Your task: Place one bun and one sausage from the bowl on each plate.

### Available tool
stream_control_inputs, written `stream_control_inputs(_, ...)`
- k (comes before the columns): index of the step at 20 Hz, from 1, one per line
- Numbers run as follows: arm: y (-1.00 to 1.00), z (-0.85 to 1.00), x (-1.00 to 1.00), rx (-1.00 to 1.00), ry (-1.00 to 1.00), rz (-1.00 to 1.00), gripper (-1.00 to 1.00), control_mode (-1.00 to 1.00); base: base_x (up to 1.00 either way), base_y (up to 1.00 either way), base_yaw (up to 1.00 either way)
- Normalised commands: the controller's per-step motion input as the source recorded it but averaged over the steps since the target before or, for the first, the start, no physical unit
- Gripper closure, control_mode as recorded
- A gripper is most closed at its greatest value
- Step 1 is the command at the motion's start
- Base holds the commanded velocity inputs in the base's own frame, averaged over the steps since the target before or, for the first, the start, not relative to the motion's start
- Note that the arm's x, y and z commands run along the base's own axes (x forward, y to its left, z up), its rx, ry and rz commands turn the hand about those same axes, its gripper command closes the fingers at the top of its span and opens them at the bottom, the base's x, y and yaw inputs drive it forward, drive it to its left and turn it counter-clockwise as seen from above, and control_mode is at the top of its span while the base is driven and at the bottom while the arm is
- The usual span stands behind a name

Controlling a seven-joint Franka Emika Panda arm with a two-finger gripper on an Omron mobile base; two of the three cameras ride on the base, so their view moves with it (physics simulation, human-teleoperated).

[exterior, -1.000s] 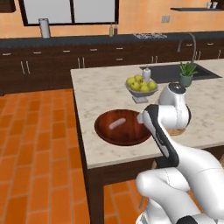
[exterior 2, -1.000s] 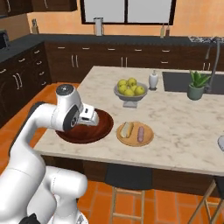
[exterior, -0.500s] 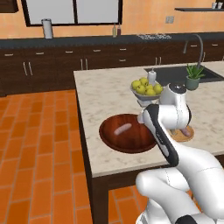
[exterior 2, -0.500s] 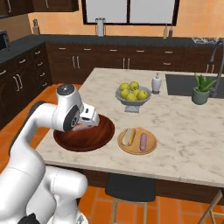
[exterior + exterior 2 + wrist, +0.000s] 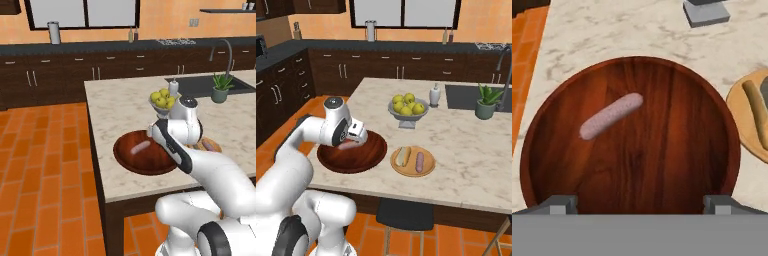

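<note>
The base moves, so both base views shift. The bowl [image 5: 145,154] now sits slightly farther from the centre of the left base view.

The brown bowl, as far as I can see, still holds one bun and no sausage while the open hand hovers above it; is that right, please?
Not quite. The hand view shows the brown bowl holding one pinkish sausage and no bun. The rest is right: the open hand hovers above the bowl, holding nothing.
</note>
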Motion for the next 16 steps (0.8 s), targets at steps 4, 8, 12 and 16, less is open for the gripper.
stream_control_inputs(4,0.03,-0.03,0.51,0.15,0.21,-0.10,-1.00,-1.00,0.00,0.00,0.00)
stream_control_inputs(8,0.27,-0.41,0.37,0.05,0.11,-0.16,-1.00,-1.00,0.00,0.00,0.00)
stream_control_inputs(12,0.48,-0.71,0.32,0.01,0.02,-0.24,-1.00,-1.00,0.00,0.00,0.00)
stream_control_inputs(16,0.06,-0.56,0.24,0.22,0.00,-0.22,-1.00,-1.00,0.00,0.00,0.00)
